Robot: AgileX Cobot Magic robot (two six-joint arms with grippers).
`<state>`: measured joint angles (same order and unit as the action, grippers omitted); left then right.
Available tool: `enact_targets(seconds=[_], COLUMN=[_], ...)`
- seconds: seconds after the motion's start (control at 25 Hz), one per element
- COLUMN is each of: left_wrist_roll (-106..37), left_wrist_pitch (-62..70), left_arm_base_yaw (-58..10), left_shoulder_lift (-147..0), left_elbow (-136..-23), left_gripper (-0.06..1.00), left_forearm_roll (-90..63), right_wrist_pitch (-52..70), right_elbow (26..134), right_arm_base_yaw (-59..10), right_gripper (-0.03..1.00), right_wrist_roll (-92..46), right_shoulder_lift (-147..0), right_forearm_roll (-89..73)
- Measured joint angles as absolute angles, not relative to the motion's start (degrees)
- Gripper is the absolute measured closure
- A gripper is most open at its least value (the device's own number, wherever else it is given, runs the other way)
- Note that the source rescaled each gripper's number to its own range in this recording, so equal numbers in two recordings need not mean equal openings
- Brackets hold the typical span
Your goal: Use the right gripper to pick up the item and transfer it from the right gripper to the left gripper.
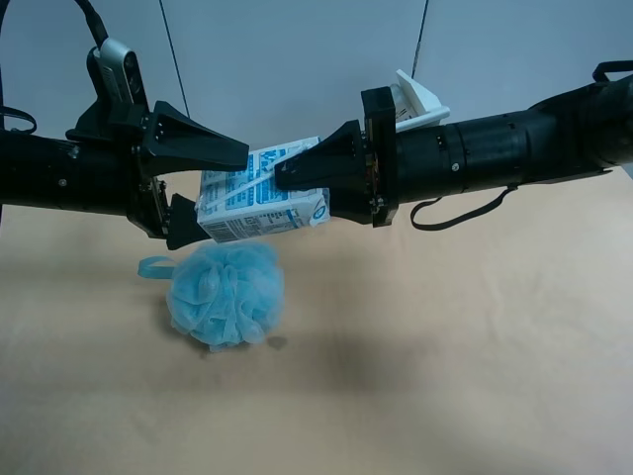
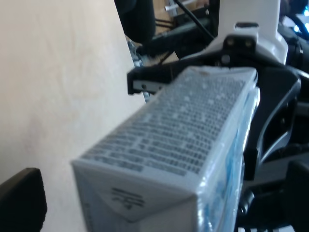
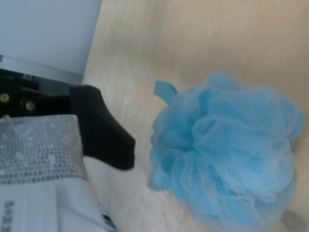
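Observation:
The item (image 1: 259,198), a white-and-blue carton, hangs level in the air above the table. My right gripper (image 1: 289,183), on the arm with the white module at the exterior high view's right, is shut on the carton's right end. My left gripper (image 1: 220,193), on the arm with the grey module, is open, with one finger above the carton's left end and one below it. In the left wrist view the carton (image 2: 183,140) fills the middle, with the right gripper's body behind it. In the right wrist view the carton (image 3: 38,164) lies next to a black finger (image 3: 104,130).
A fluffy blue bath sponge (image 1: 227,293) with a ribbon loop lies on the beige table (image 1: 445,376), directly under the carton; the right wrist view shows the sponge (image 3: 227,150) too. A pale wall stands behind the arms.

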<state>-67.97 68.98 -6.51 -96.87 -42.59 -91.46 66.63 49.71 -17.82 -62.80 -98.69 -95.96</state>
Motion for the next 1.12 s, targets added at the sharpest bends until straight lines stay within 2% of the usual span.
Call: enact_targets(seconds=[0.36,0.48,0.92,1.12], left_wrist_roll=[-68.4,-68.5,-69.2,-69.3], left_wrist_pitch=[69.0,69.0,69.0,69.0], left_arm_base_yaw=[-9.1,-9.1,-9.1,-9.1], left_shoulder_lift=[-96.9,-96.9,-96.9,-96.9], left_elbow=[-42.6,-42.6,-42.6,-42.6], left_gripper=[-0.03,0.01,0.24,0.45], left_forearm_roll=[-91.7,-91.9,-91.9,-91.9], right_wrist_pitch=[66.6,66.6,66.6,66.6], right_elbow=[49.7,49.7,49.7,49.7], right_arm_base_yaw=[-17.8,-17.8,-17.8,-17.8], right_gripper=[0.97,0.97,0.97,0.97], right_wrist_roll=[-62.8,-62.8,-62.8,-62.8], right_shoulder_lift=[-98.7,-98.7,-98.7,-98.7], right_forearm_roll=[-96.0,-96.0,-96.2,-96.2])
